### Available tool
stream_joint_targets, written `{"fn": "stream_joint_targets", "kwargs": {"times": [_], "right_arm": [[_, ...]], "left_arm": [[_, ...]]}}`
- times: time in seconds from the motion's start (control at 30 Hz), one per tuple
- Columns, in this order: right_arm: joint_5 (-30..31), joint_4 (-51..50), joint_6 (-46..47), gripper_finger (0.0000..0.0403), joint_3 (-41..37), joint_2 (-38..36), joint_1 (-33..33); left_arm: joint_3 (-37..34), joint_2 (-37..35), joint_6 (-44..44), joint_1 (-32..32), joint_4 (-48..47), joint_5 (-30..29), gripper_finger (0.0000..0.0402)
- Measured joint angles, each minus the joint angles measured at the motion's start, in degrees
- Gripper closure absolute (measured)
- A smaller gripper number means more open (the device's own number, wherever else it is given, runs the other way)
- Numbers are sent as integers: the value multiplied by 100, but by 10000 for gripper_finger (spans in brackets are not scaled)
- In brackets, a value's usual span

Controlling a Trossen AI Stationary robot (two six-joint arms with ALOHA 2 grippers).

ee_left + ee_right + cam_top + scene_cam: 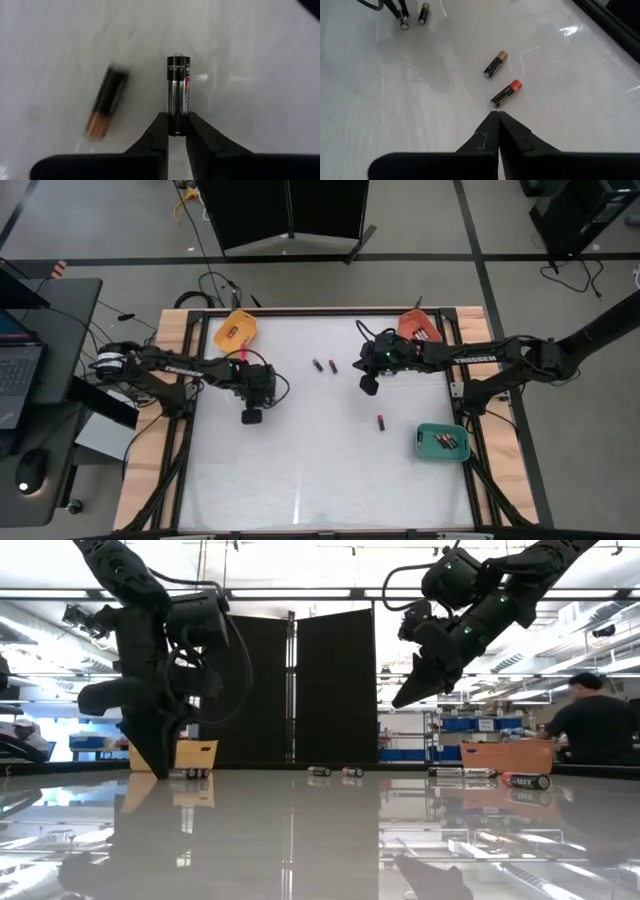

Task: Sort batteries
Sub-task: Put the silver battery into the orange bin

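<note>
Where the left arm is reaching down: the left tool is sitting low over the left half of the white worktop, nearer than the orange tray.
Left tool grip: its two fingers are pressing on either side of the held battery, pinching the lower end of this dark cell with a red mark.
Loose neighbour: a copper-ended battery is lying flat on the worktop just beside the held one, apart from the fingers.
Orange tray: sitting at the far left corner.
Middle pair: two batteries are lying near each other in the far centre, between the two arms.
Right tool: hanging above the worktop right of centre, its fingers pressing together with nothing between them.
Single battery: lying alone, nearer than the right tool.
Red-orange tray: sitting at the far right corner.
Green tray: sitting at the near right, holding several sorted batteries.
Person: sitting in the room beyond the worktop, far right.
</note>
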Motion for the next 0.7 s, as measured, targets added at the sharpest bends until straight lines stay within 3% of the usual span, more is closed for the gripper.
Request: {"fn": "stream_joint_targets", "kwargs": {"times": [0.2, 0.47, 0.7], "right_arm": [[-52, 576, -269, 392, -364, 6, 67], [-399, 3254, 106, 393, -1549, 6, 167], [-404, 4961, 385, 385, -1851, 12, 395]], "left_arm": [[-115, -6, -316, -9, 2018, 729, 358], [-438, 58, -796, 315, 5319, 1159, 358], [-511, 948, -1506, 626, 7930, 1566, 358]]}}
